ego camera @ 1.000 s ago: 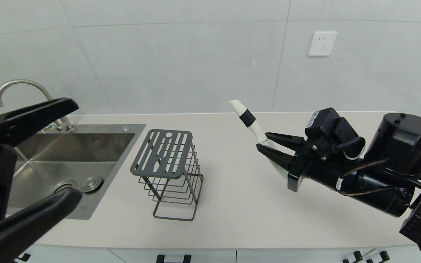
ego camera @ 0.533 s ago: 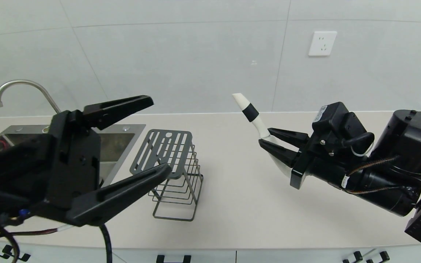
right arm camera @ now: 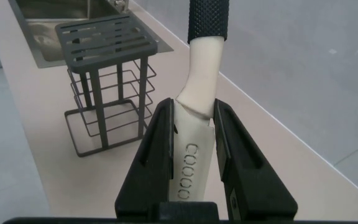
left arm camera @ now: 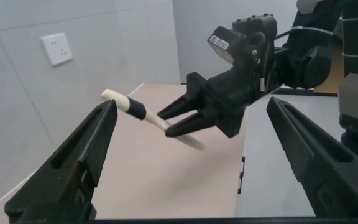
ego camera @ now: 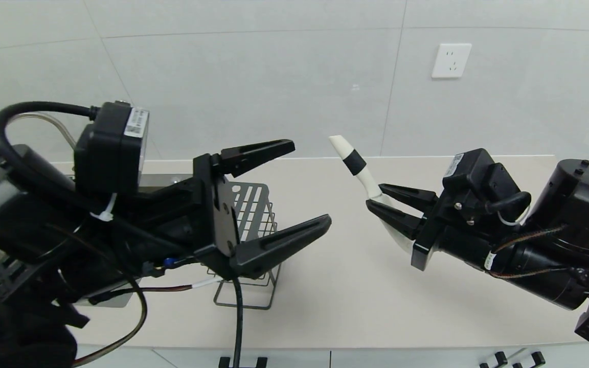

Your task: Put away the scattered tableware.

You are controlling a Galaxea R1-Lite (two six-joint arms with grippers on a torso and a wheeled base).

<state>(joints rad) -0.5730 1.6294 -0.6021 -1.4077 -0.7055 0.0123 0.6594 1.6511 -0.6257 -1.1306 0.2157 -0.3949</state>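
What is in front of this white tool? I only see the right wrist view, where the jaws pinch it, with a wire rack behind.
Observer: The left gripper faces it with its jaws wide open, apart from the white tool.
Operator: Does the handle stop at that black band?
Observer: No. Past the black band it runs on to a slanted white tip, pointing up and away from the right gripper.
Operator: Anything else up there?
Observer: A white socket sits on the tiled wall behind the counter.
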